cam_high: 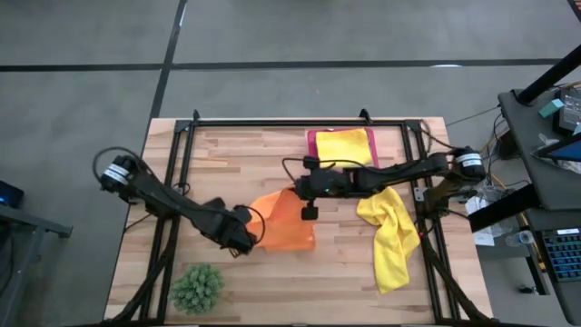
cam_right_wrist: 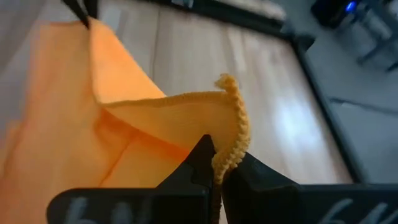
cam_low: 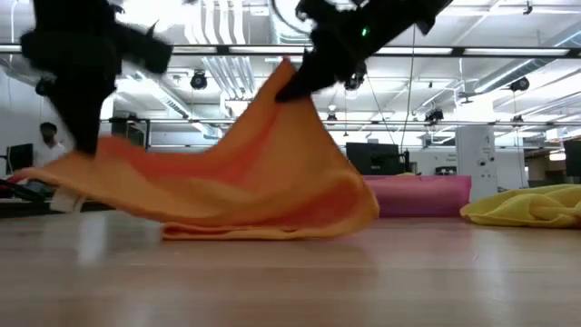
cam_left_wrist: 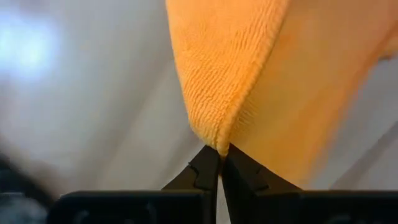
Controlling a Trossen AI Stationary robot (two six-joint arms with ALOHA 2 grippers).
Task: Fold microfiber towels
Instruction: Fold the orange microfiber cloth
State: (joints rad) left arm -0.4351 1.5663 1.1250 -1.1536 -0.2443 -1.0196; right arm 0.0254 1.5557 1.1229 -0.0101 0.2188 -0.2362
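Note:
An orange towel (cam_high: 289,225) lies partly on the table at its middle, raised at two corners. My left gripper (cam_high: 247,238) is shut on its near left corner, low over the table. My right gripper (cam_high: 296,189) is shut on its far corner and holds it up as a peak (cam_low: 289,74). A crumpled yellow towel (cam_high: 390,238) lies on the table to the right. A folded yellow towel (cam_high: 345,145) lies on the pink tray (cam_high: 312,138) at the far edge. No other towels are in view. My left gripper pinches a corner of the orange towel (cam_left_wrist: 216,140) between its two fingertips. The corner is folded over, so more than one layer is held. The corner is a little above the table, and the cloth runs away from the fingers toward the raised peak. My right gripper pinches the hemmed edge of the orange towel at a corner (cam_right_wrist: 231,152) between its two fingertips. The corner tip sticks out past the fingers. The corner is lifted high, and the cloth hangs from it in a slope, its lower part (cam_low: 272,222) on the table.
A spiky green plant ball (cam_high: 197,288) sits at the near left corner of the table. A black frame (cam_high: 300,121) runs around the table's edges. A person (cam_low: 45,141) shows in the room behind.

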